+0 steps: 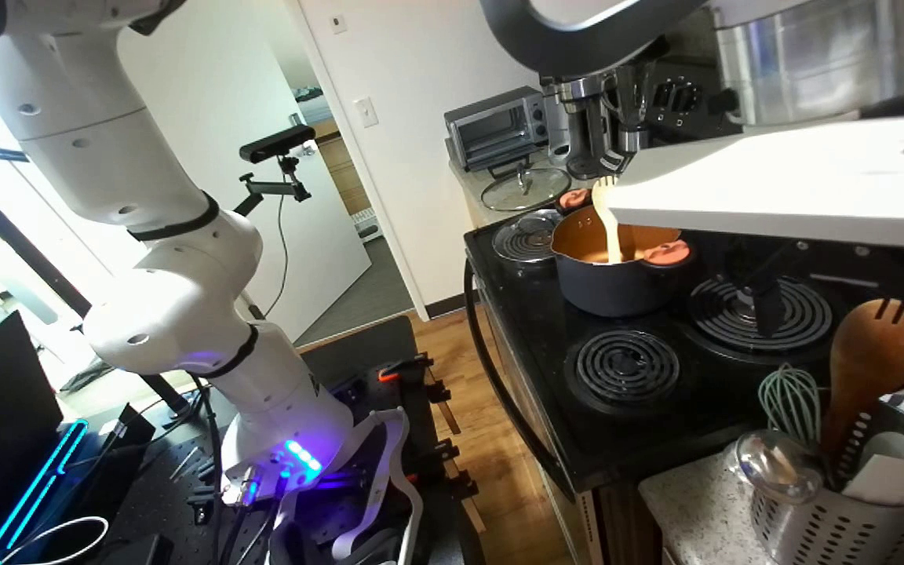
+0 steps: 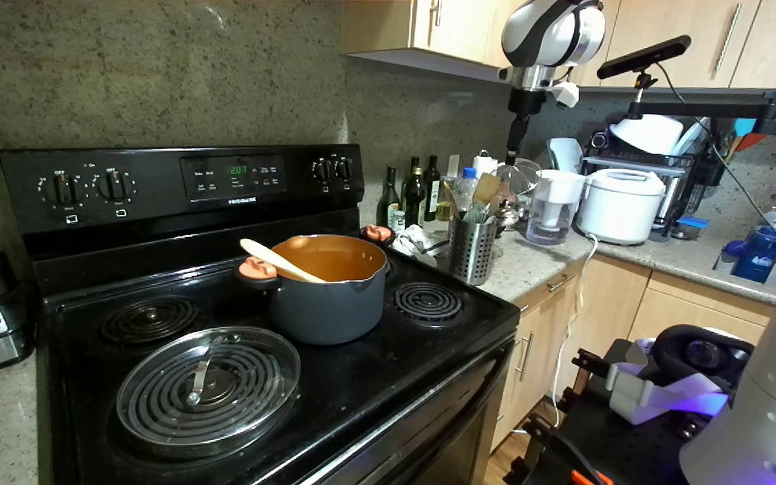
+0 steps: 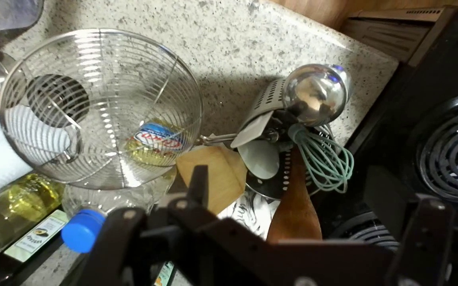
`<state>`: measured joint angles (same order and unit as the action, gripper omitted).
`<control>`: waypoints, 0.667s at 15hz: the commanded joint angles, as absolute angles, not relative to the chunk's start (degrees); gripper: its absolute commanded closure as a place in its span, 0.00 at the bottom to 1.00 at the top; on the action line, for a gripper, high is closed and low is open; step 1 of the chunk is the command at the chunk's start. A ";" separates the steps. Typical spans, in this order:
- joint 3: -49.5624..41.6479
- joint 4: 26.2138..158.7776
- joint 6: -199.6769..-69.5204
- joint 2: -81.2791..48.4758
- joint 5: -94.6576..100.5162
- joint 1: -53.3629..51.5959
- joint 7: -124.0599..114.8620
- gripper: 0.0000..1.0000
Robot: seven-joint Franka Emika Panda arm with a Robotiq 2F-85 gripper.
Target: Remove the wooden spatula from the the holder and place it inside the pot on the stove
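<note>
Pincer spread, wrist view; pot in both exterior views only.

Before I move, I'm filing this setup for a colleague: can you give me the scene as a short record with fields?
Robot end: black two-finger gripper, open, holding nothing, above the speckled stone counter
To fetch: brown slotted wooden spatula, head up in the perforated silver metal holder
Also in holder: teal balloon whisk
Destination: dark grey pot with orange interior, on the black coil stove
In pot: pale wooden utensil, forked end sticking out
Left to do: spatula not yet lifted out
</note>
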<state>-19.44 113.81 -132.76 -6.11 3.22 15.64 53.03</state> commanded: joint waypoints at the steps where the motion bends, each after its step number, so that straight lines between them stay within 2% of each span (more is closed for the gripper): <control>1: -17.31 110.88 -127.69 -6.73 -0.47 17.79 60.00 0.00; 6: -17.02 105.27 -113.54 -8.37 -7.40 18.93 68.86 0.00; 10: -17.14 105.94 -113.15 -7.55 -6.05 18.79 68.19 0.00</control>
